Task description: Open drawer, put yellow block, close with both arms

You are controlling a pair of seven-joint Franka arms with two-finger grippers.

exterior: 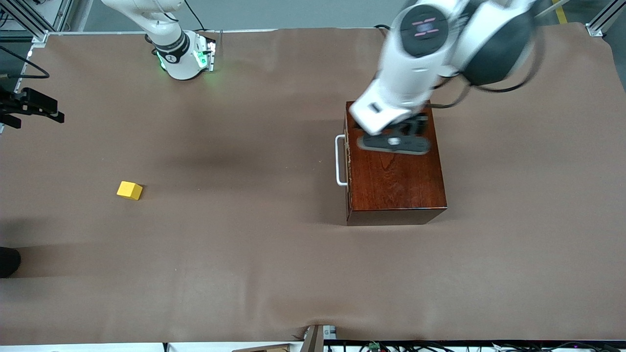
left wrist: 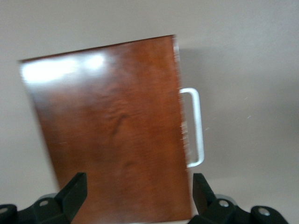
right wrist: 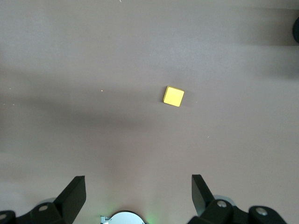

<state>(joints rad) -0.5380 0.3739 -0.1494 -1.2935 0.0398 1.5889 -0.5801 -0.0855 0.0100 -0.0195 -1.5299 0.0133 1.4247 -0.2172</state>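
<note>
Front view shows the worktop (exterior: 274, 274) as one wide sheet of matte brown covering, faintly rippled along its near edge. At about three o'clock from the middle of that view stands the wooden box (exterior: 396, 181), a glossy reddish-brown block with visible grain and square corners. Its drawer (exterior: 348, 166) sits shut, flush with the box face that looks toward the right arm's end of the worktop, and the white U-shaped bar handle (exterior: 339, 161) stands out from it. The left arm (exterior: 430, 54), white shell with black joints, reaches over the box top and hides part of it; the left hand (left wrist: 138, 196) hangs above the lid, fingers spread apart, holding nothing. At about nine o'clock lies the yellow block (exterior: 129, 190), a small matte cube alone on the covering, well apart from the box. The right hand (right wrist: 138, 196) hovers over the bare covering near the block, fingers wide apart and empty.
</note>
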